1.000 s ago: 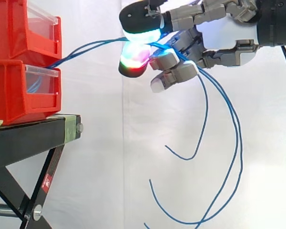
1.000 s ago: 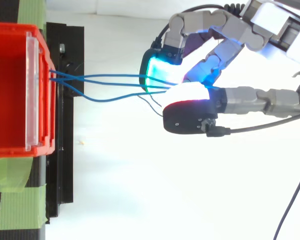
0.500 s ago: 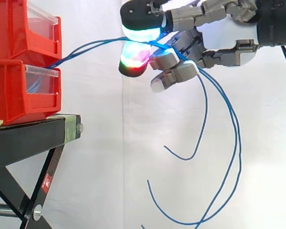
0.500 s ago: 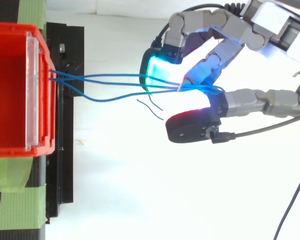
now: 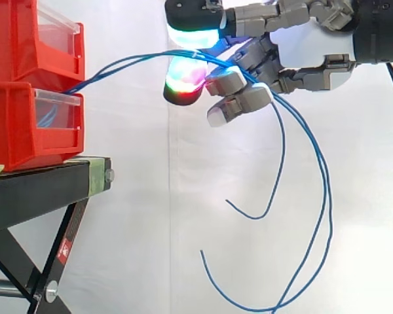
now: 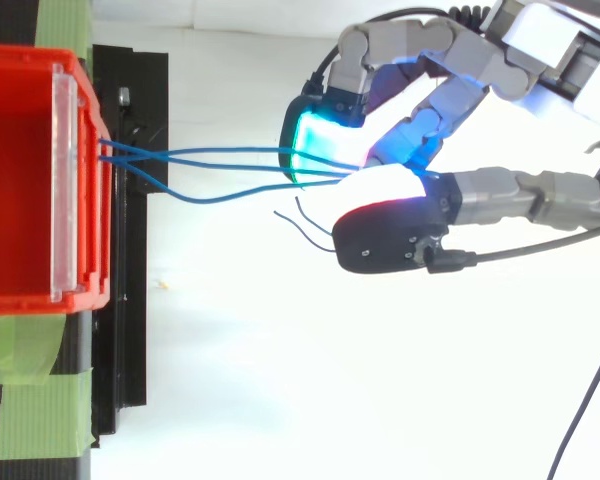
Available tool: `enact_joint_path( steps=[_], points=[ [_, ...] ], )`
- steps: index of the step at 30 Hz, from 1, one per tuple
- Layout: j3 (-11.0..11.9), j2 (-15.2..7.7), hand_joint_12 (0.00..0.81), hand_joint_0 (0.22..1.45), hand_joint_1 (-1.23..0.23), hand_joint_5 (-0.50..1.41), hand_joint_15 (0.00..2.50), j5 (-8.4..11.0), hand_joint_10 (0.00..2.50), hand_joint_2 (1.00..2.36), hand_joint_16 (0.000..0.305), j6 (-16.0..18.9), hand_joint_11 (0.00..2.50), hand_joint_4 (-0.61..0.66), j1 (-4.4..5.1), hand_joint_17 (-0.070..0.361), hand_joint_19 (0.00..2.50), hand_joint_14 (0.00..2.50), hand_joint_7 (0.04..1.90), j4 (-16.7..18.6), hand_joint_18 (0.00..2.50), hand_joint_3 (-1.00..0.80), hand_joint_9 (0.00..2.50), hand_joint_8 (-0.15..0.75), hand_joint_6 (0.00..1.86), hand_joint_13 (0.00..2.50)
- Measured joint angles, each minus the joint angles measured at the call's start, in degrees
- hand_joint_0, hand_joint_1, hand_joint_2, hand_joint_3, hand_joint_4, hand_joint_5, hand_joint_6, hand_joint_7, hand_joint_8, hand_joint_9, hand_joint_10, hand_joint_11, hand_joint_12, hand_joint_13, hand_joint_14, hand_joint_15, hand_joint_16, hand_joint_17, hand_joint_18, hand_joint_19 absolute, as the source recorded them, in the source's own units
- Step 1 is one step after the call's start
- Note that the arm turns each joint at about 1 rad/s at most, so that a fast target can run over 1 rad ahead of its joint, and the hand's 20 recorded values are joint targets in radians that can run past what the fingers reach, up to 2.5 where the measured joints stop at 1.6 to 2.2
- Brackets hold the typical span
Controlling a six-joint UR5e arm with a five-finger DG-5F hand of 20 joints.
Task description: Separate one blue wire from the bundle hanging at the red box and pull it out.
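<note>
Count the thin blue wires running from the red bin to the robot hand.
3 thin blue wires leave the red plastic bin side by side: one, another, and a sagging third. All meet between the hand's fingers. More may hide inside the bin.

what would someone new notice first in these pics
The hand at the upper right of the side view, its pads glowing cyan, green and red. A few blue wires stretch from the stacked red bins on the left, run between those pads, then hang below the hand in long loose curves.
</note>
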Motion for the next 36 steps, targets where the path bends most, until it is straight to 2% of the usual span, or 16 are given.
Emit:
enact_joint_path(
  steps=[20,28,36],
  points=[
    [0.0,0.0,0.305,0.67,-0.61,-0.14,1.64,-0.01,0.02,1.02,0.044,-0.1,1.81,0.24,0.04,0.099,0.60,0.00,1.27,0.1,0.60,-0.29,1.29,0.322,0.56,1.45],
    [0.0,0.0,0.308,0.67,-0.70,-0.13,1.66,-0.02,0.00,1.02,0.043,-0.1,1.82,0.25,0.05,0.096,0.60,0.00,1.28,0.3,0.63,-0.26,1.34,0.330,0.56,1.49],
    [0.0,0.0,0.299,0.70,-0.86,-0.14,1.69,0.00,0.00,1.02,0.043,-0.1,1.84,0.22,0.08,0.096,0.60,0.00,1.28,0.3,0.65,-0.28,1.35,0.315,0.58,1.51]
  ],
)
